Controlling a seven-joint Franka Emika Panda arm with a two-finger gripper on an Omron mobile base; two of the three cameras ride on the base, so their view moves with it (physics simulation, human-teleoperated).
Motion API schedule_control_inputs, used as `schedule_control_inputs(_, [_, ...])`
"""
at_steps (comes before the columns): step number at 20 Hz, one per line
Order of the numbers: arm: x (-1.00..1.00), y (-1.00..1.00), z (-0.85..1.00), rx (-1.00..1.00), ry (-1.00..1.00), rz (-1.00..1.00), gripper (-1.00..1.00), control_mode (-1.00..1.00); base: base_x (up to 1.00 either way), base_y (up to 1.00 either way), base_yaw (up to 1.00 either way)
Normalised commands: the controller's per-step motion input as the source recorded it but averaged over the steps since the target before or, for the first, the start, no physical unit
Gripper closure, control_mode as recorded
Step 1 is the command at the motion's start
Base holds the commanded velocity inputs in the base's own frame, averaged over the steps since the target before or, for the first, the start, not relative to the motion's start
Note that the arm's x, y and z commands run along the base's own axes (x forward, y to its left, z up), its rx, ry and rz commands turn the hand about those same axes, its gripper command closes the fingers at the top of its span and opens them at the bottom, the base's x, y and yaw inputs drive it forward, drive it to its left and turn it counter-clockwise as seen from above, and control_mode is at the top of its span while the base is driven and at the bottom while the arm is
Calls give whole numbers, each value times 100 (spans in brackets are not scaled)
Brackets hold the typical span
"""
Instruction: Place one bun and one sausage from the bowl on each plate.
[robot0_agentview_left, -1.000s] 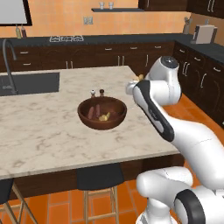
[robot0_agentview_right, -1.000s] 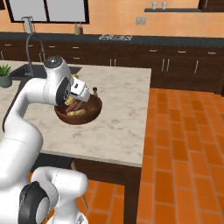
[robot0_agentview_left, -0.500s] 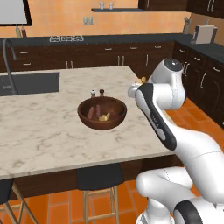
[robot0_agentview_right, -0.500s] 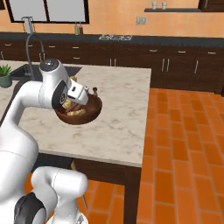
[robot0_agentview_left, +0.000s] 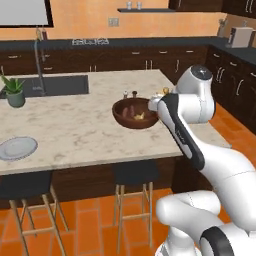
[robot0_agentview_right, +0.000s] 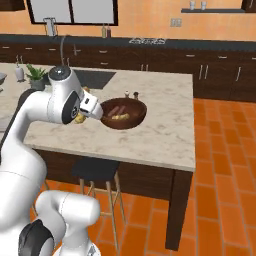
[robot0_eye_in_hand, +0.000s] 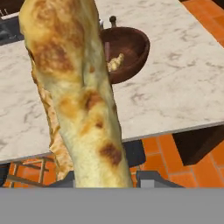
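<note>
A long, golden-brown toasted bun stands between my fingers, with my gripper shut on its lower end. From the base, the gripper hovers just right of the dark wooden bowl, a bit of the bun peeking out. Seen from the right, the gripper holds the bun left of the bowl. Reddish sausages and a yellowish bun lie inside. A grey plate rests at the counter's near-left edge.
A potted plant stands by the sink and its faucet. Two small shakers sit behind the bowl. Stools tuck under the marble island's front edge. Orange tiled floor lies to the right.
The whole picture has shifted, so the base has driven; the plate and plant have come into view at left. The gripper stays shut on the bun beside the bowl.
</note>
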Motion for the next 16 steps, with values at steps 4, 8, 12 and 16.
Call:
schedule_control_inputs(4, [0,0,0,0,0,0,100,100,-13,100,10])
schedule_control_inputs(8, [0,0,0,0,0,0,100,100,0,100,5])
schedule_control_inputs(12, [0,0,0,0,0,0,100,100,0,100,1])
schedule_control_inputs(16, [0,0,0,0,0,0,100,100,0,100,0])
